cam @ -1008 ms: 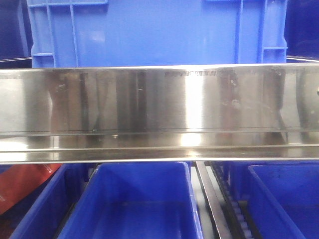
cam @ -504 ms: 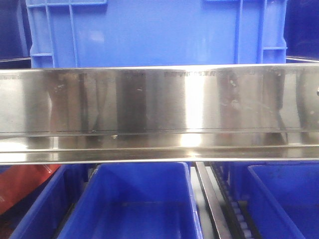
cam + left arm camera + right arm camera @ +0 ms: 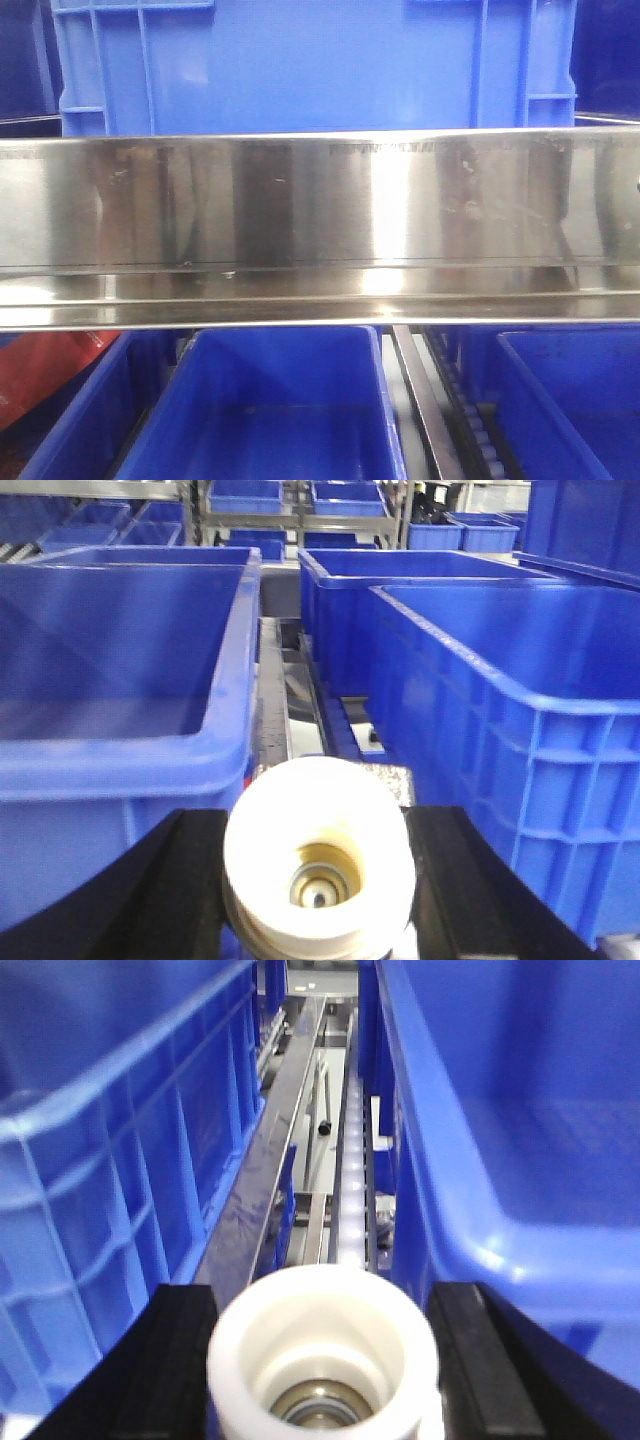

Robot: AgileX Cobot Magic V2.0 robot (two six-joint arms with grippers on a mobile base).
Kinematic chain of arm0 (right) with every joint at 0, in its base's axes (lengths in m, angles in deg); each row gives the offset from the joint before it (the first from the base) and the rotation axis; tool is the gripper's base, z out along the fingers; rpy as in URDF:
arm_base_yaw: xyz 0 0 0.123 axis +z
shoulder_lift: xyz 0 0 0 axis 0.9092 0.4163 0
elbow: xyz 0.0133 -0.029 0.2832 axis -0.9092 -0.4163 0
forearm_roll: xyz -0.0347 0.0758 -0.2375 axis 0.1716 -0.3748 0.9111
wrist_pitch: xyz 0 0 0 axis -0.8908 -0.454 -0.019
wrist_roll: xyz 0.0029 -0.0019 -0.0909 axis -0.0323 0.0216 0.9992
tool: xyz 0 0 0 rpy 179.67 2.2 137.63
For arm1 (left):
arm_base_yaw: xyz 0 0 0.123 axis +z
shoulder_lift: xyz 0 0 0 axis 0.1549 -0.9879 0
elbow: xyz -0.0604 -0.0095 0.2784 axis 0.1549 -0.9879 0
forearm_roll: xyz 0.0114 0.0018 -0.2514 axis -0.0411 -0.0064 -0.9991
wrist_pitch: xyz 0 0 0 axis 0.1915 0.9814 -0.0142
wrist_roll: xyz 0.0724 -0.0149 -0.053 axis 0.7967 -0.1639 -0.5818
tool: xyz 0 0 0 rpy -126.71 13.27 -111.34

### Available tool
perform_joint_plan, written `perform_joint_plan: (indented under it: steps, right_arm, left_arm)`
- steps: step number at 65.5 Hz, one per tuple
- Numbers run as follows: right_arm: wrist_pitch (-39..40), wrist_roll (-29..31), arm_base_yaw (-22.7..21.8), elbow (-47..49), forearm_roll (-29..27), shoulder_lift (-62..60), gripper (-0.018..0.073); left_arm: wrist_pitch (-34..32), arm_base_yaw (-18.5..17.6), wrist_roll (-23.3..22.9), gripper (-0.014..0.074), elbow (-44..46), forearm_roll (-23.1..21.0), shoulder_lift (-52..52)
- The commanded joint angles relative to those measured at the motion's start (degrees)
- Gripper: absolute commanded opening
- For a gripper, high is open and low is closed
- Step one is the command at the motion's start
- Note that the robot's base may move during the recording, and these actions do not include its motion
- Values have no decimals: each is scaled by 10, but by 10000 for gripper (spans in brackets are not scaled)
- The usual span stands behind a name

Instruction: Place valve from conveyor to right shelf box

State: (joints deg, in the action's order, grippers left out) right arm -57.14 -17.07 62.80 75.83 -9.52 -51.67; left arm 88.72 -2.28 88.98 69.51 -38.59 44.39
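Valve (image 3: 318, 855), cream-white with a metal core, sits clamped in the left gripper (image 3: 320, 890), facing a narrow gap between blue bins (image 3: 120, 770); the right gripper (image 3: 325, 1370) clamps a second valve (image 3: 322, 1340) before a bin-flanked roller rail (image 3: 350, 1190).

A crate (image 3: 300, 60) sits behind the rail (image 3: 320, 220), and beneath it the centre bin (image 3: 270, 420) lies left of the side bin (image 3: 580, 400).

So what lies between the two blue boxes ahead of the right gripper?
In the right wrist view, a metal rail and a white roller track run between them.
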Motion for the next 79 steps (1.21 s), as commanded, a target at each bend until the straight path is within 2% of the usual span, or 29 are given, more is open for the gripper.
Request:
perform_joint_plan:
  steps: [1, 6, 15, 19, 35, 43, 49, 53, 61, 66, 72, 79]
  right_arm:
    - [55, 4, -1, 45, 0, 12, -163]
    - [58, 4, -1, 74, 0, 33, -163]
    - [61, 4, 7, 137, 0, 90, -163]
    - [64, 4, 21, 166, 0, 119, -163]
    - [74, 4, 121, 275, 0, 228, -163]
    - [74, 4, 159, 334, 0, 287, -163]
    - [73, 4, 182, 380, 0, 331, -163]
    - [73, 4, 195, 406, 0, 360, -163]
    - [73, 4, 218, 453, 0, 417, -163]
    - [77, 4, 223, 467, 0, 446, -163]
    - [86, 4, 223, 468, 0, 477, -163]
    - [89, 4, 223, 468, 0, 508, -163]
  left_arm:
    - [-12, 0, 1, -111, 39, -18, -30]
    - [-12, -3, 1, -111, 72, -18, -68]
    - [-11, -31, 13, -111, 147, -20, -147]
    - [-10, -58, 21, -111, 187, -20, -186]
    - [1, -171, 21, -111, 332, -14, -345]
    - [1, -227, 3, -111, 404, -11, -429]
    - [2, -269, -41, -111, 465, 20, -493]
    - [15, -295, -99, -111, 511, 52, -535]
    - [58, -324, -171, -111, 583, 63, -608]
    - [71, -331, -189, -111, 613, 64, -646]
    - [73, -330, -233, -111, 625, 64, -679]
    - [77, -321, -241, -111, 625, 71, -707]
